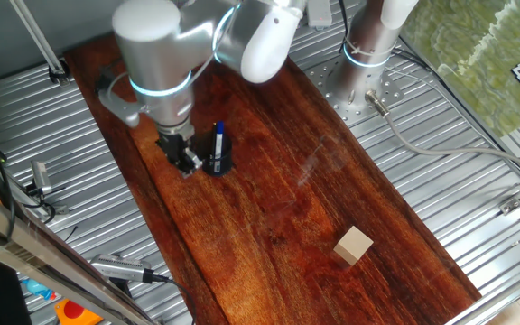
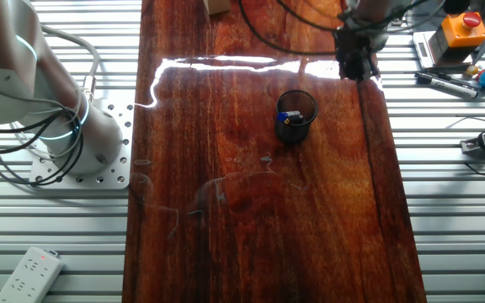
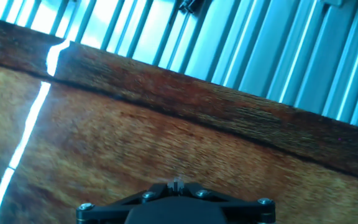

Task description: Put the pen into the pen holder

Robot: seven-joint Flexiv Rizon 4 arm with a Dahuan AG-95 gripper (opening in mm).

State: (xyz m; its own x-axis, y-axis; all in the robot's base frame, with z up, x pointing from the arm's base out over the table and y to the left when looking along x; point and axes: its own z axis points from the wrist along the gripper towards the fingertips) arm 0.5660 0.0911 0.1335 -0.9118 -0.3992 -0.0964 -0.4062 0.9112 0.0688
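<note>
Gripper [image 1: 185, 161] hangs beside the pen holder [image 1: 218, 160], its fingers fully shut and nothing seen held — the pen [image 1: 218, 143] stands inside the cup — so withdrawal is best made straight upward, clear of the rim.

A long board of dark reddish wood [image 1: 269, 190] lies across a table of ribbed metal slats [image 1: 79, 153], its polished grain catching a bright streak of light [image 2: 226, 61] near its far end in the other fixed view. A perforated metal plate [image 2: 99, 156] sits left of the board there. A white power strip [image 2: 28, 273] lies at the near left corner. An orange box with a red button [image 2: 464, 27] and some pens [image 2: 449, 80] lie at the far right. A green patterned cloth [image 1: 459, 45] covers the far right corner in one fixed view.
</note>
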